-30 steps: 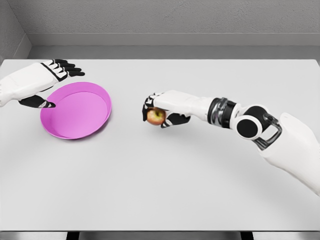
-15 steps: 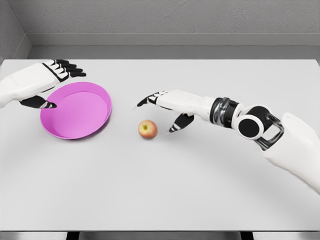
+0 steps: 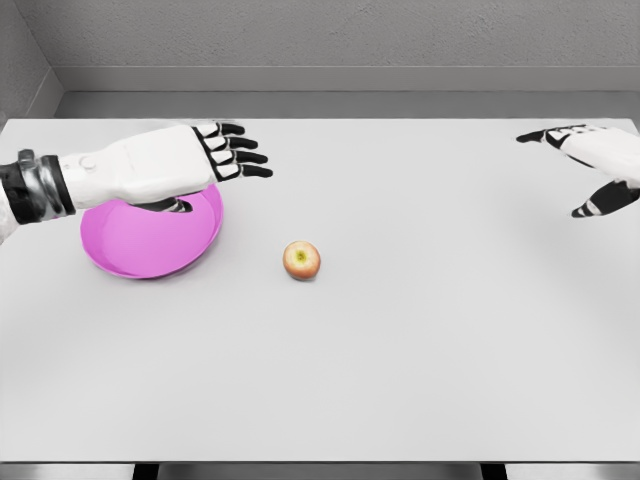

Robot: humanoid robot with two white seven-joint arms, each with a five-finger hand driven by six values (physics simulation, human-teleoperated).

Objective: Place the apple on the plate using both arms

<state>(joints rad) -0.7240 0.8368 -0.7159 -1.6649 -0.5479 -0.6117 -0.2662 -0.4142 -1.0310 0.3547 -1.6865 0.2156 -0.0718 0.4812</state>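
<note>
Released and left lying on the table [image 3: 400, 360], just right of the plate [image 3: 130, 255] and well clear of its rim: the apple [image 3: 301, 260], stem end up, not yet delivered. A second ago clasped in the right hand [image 3: 590, 170]; half a second ago already set down beside the plate with that hand hovering close above. Now pulled far away from the plate to the table's opposite edge, fingers spread apart and holding nothing, only the wrist end of the palm cut off by the frame.

Meanwhile reached out across the plate's far rim: the left hand [image 3: 175, 165], previously parked at the plate's outer side, now stretched toward the apple with fingers extended and apart, empty. Thumb apparently tucked beneath the palm over the plate, though hard to confirm in shadow.

Reads as a handover through the table: carried halfway by one arm, dropped within reach of the other. Remaining, probably: closing the left hand on the apple, then a short lift back over the plate's near rim and a release inside.
</note>
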